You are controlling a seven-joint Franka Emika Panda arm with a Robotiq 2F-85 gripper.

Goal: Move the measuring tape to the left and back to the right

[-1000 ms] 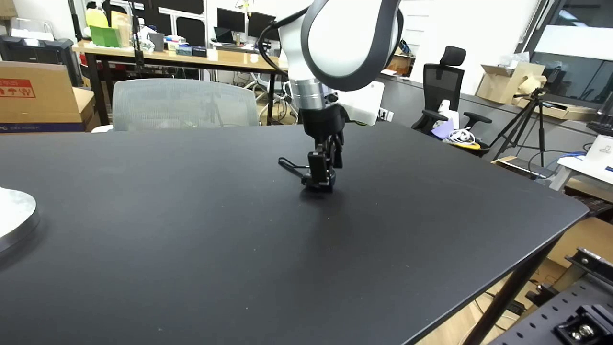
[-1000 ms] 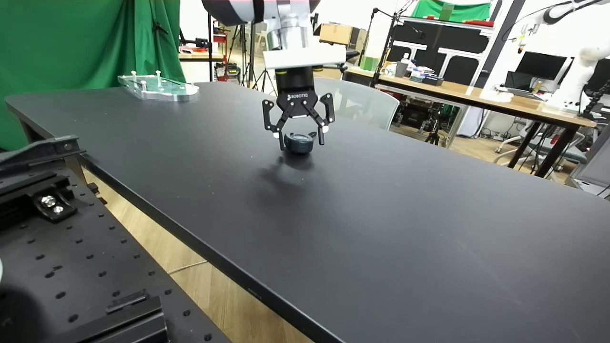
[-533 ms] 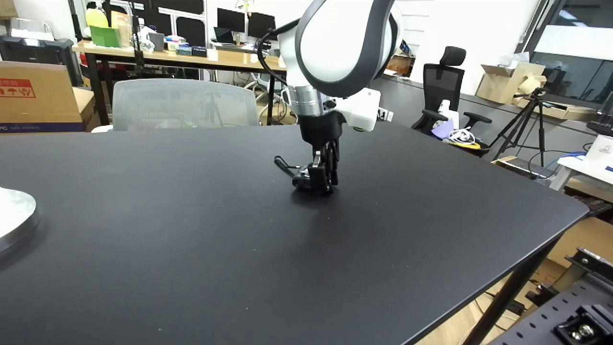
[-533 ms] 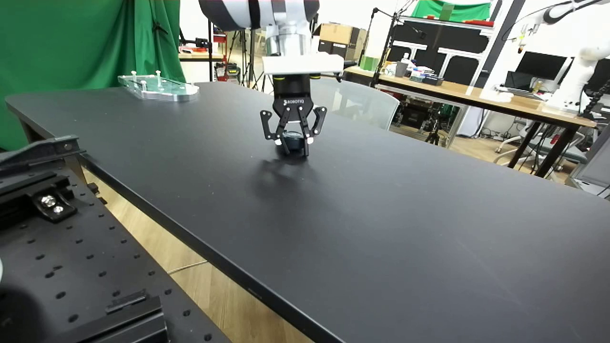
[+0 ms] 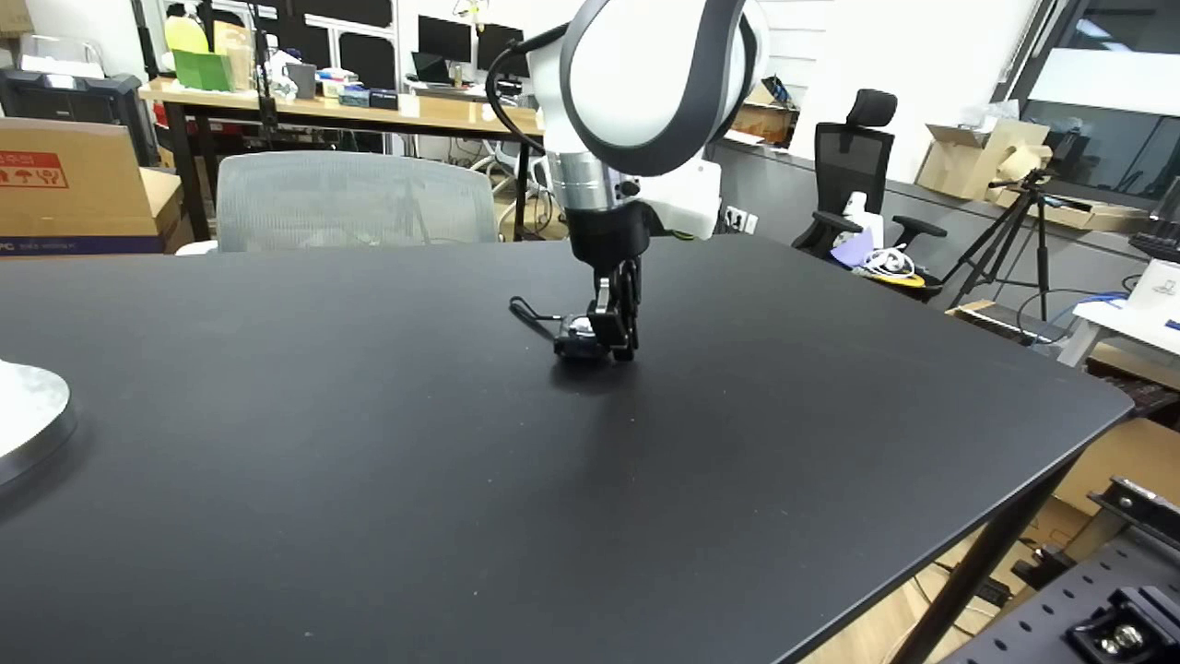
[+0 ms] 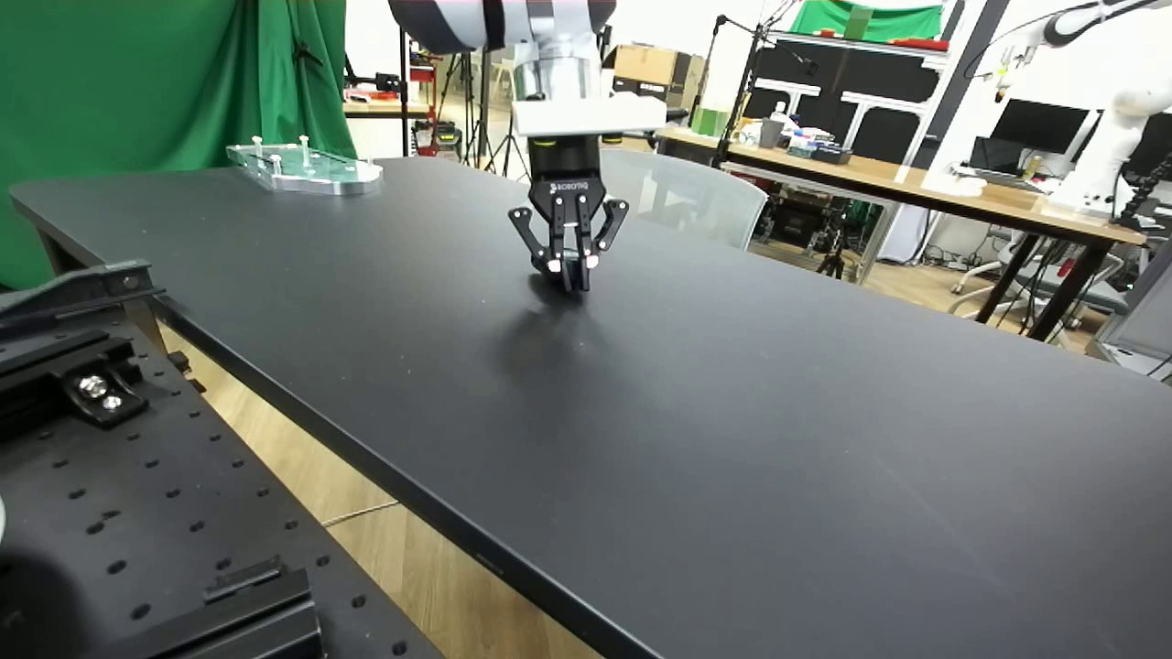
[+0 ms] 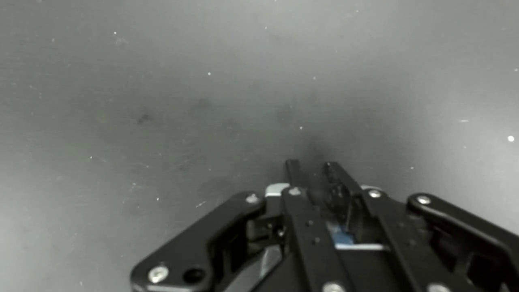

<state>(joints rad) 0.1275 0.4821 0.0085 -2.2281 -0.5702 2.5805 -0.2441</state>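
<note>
The measuring tape, a small dark puck-like case with a silvery top and a thin loop strap, lies on the black table. My gripper stands right beside it, low over the tabletop. In an exterior view, the gripper is in front of the tape and hides most of it. The wrist view has the two fingertips close together with a narrow gap, nothing seen between the tips. Deeper between the fingers shows a small blue patch; I cannot tell whether it belongs to the tape.
A white round-edged object stands at the table's left edge. A grey mesh chair backs onto the far side. A clear plate with pegs sits at a far corner. A perforated metal plate adjoins the near edge.
My fingers have swung from wide apart to a narrow gap. The tape and its strap have slid a little, leftward in an exterior view, and the gripper has shifted slightly that way too.
</note>
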